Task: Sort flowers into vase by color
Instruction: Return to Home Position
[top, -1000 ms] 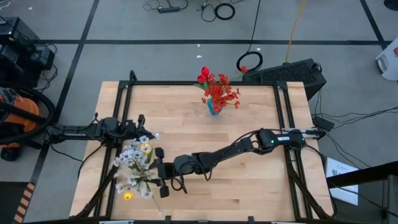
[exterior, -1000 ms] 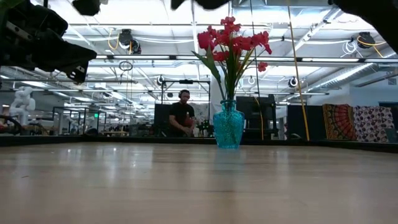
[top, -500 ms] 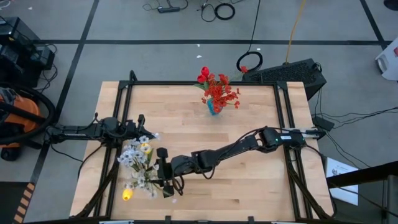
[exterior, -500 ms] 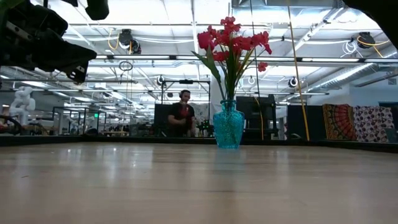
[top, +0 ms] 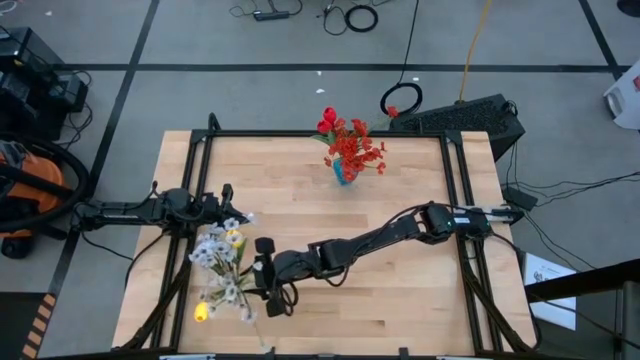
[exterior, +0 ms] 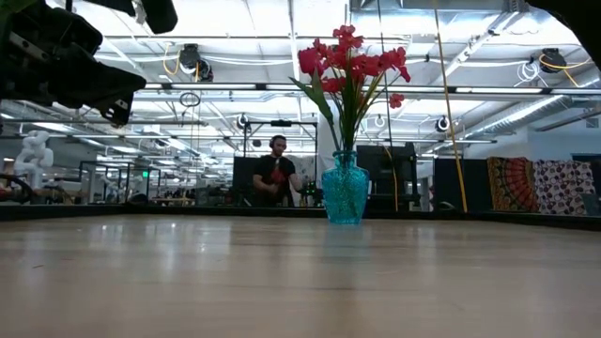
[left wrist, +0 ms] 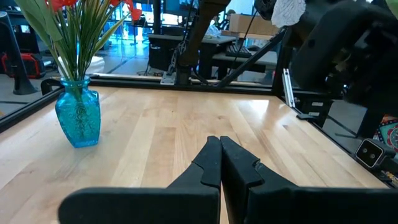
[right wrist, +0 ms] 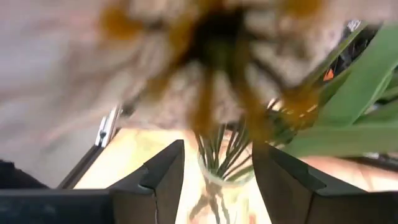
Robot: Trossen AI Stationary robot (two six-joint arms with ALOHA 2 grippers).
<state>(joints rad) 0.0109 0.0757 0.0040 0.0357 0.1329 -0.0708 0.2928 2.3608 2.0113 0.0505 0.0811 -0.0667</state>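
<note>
Right gripper (right wrist: 217, 148): at the near left of the desk (top: 400, 300), on the arm stretched in across it from the right side. The two dark fingers (right wrist: 163, 175) stand apart, one to each side of the clear glass vase (right wrist: 221, 188). Whether either finger touches the glass cannot be told.

Clear glass vase: upright between those fingers, with thin green stems (right wrist: 231, 144) standing in it. From above it is hidden under its own blooms.

White and yellow flowers (top: 222, 268): a pale bunch spreading over the glass vase, just left of the right gripper (top: 258, 278). One yellow bud (top: 201, 312) hangs out at the near-left edge and another (top: 233, 238) sits on the far side. In the right wrist view they are a blur close to the lens.

Left gripper (left wrist: 219, 144): fingers pressed together on nothing, raised over the left side of the desk, just far of the pale bunch – arm waiting (top: 228, 193).

Blue vase (top: 344, 174): upright at the far middle of the desk, well apart from both grippers. It is teal glass with a narrow neck (exterior: 346, 192).

Red flowers (exterior: 349, 58): standing in the blue vase – buds and berry sprays on green stems.

Room beyond: a person (exterior: 275, 178) behind the far edge.
</note>
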